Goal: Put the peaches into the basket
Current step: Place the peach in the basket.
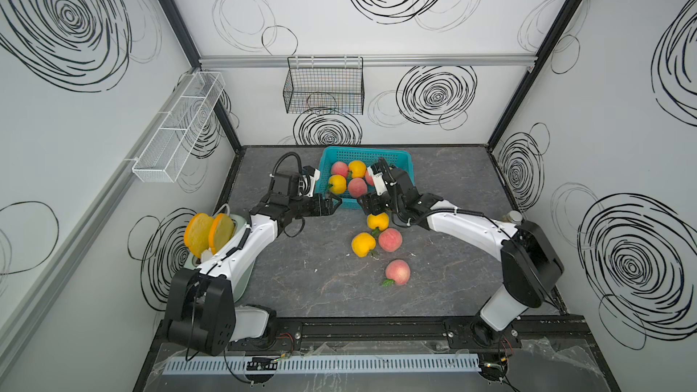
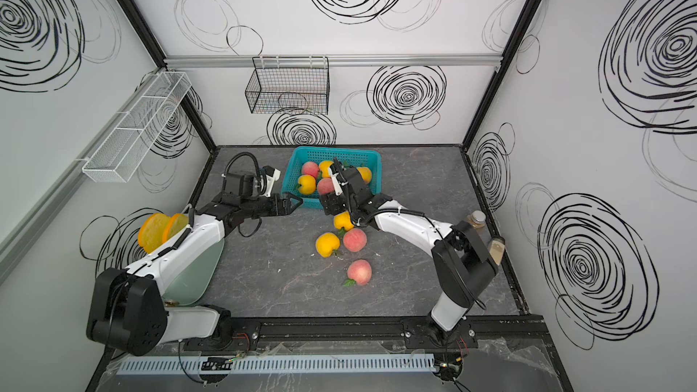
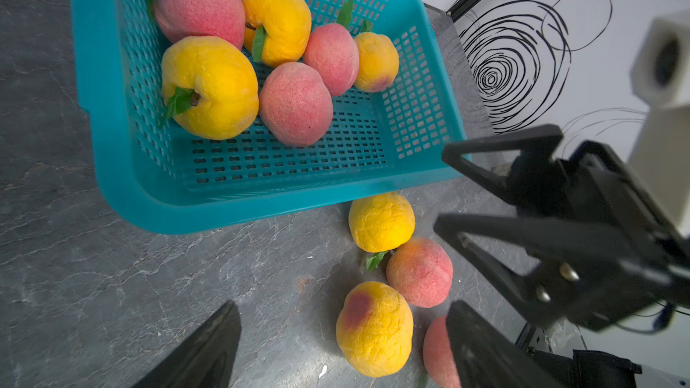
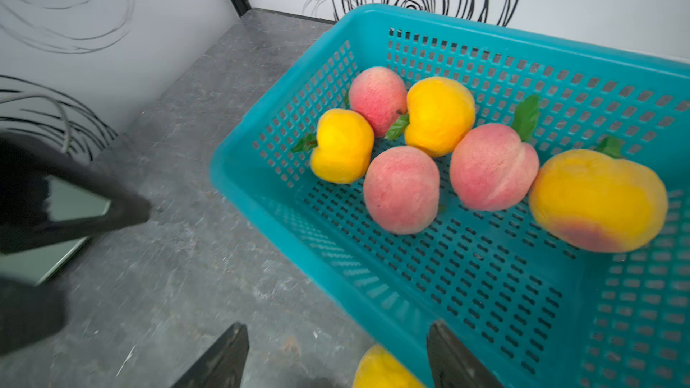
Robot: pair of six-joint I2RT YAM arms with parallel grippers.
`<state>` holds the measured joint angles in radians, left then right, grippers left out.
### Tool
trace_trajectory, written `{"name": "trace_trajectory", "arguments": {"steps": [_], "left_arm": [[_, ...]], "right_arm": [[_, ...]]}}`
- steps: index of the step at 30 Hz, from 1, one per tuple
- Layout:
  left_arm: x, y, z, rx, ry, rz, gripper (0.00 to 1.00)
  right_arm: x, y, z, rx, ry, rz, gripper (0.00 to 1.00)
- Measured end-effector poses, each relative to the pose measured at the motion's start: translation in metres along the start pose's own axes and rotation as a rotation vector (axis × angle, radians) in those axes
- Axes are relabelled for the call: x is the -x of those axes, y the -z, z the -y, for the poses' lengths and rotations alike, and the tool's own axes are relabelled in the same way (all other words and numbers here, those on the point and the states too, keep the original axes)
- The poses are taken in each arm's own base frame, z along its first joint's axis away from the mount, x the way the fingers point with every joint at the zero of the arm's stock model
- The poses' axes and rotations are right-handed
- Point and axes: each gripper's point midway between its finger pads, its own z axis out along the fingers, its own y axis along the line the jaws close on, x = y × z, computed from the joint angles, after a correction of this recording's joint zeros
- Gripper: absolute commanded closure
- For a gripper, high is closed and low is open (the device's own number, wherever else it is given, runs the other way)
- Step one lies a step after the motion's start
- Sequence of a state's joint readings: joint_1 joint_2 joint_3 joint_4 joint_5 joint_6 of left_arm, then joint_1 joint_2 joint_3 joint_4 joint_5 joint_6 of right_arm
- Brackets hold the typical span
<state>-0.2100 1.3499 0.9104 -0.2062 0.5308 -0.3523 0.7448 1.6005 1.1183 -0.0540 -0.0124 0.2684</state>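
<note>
Rim of teal basket [image 1: 405,156] lay just ahead of left gripper [image 1: 335,203], with open tabletop [image 1: 301,277] beneath it. Both grippers stood wide and empty. Yellow peach [image 1: 378,221] sat just under right gripper [image 3: 444,190]; six peaches [image 3: 295,104] were inside the basket.

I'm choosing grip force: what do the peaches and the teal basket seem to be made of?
The peaches look like soft foam or rubbery plastic: the skin is matte and finely stippled, with wrinkles and creases. The teal basket looks like rigid moulded plastic: the rim is smooth and faintly shiny, the colour uniform, the slots regular. Looks alone cannot confirm either.
</note>
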Motion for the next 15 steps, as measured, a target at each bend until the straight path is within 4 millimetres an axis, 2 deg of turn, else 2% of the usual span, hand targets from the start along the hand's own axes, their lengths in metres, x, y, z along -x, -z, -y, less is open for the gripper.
{"name": "trace_trajectory", "arguments": {"steps": [7,11,15], "left_arm": [[-0.009,-0.010,0.002,-0.006,-0.001,-0.038,0.10],[-0.018,-0.019,0.005,-0.011,-0.003,-0.072,0.10],[-0.037,-0.034,0.012,-0.021,-0.014,-0.138,0.10]], "right_arm": [[-0.024,0.042,-0.004,0.006,-0.025,0.045,0.21],[-0.041,0.053,0.003,-0.014,-0.049,0.045,0.21],[-0.065,0.064,0.013,-0.039,-0.074,0.036,0.21]]}}
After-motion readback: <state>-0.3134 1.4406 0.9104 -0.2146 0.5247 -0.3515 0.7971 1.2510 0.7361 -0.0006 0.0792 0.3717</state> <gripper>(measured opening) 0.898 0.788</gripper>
